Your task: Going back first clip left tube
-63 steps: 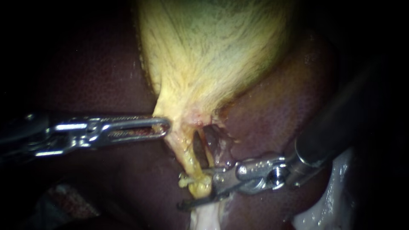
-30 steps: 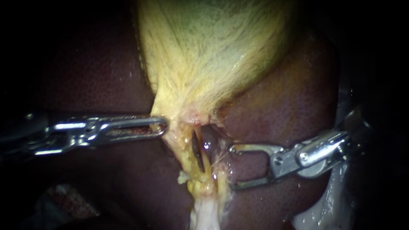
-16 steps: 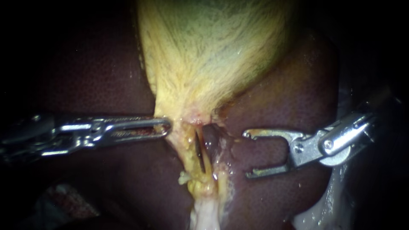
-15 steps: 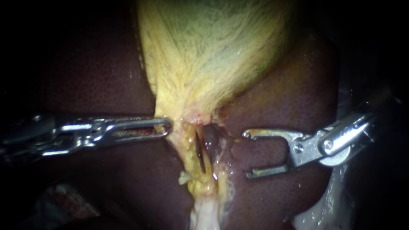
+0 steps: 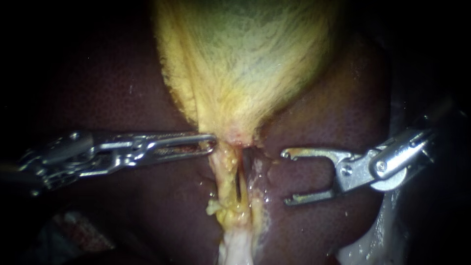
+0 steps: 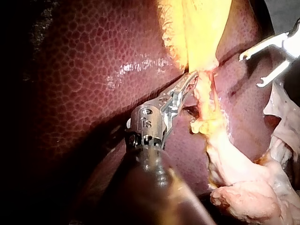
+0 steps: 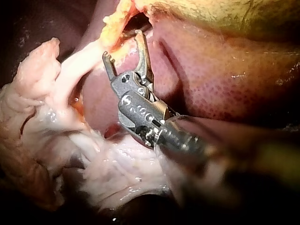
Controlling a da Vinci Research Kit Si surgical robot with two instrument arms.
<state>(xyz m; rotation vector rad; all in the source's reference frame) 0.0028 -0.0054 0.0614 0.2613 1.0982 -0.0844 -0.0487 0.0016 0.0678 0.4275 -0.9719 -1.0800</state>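
Observation:
The yellow gallbladder (image 5: pixel 245 64) narrows to a neck over the dark liver (image 5: pixel 122 98). My left instrument (image 5: pixel 210 142) comes in from the left, its long jaws shut on the neck's left edge (image 6: pixel 191 79). Below the neck run two strands with a dark slit between them: the yellow left tube (image 5: pixel 224 176) and a paler right tube (image 5: pixel 254 189). I can make out no clip on either. My right instrument (image 5: pixel 285 176) holds off to the right of the tubes over the liver, jaws open and empty (image 7: pixel 123 44). It also shows beyond the neck in the left wrist view (image 6: pixel 251 70).
Pale white tissue (image 5: pixel 373 240) lies at the lower right beneath the right instrument's shaft. Lumps of pale fatty tissue (image 7: pixel 42 122) lie where the tubes end (image 6: pixel 243 197). Liver (image 7: pixel 211 70) surrounds the working area.
My right instrument let go of the left tube, opened and drew back to the right. The left instrument shifted right with the neck, and the tubes now hang straighter.

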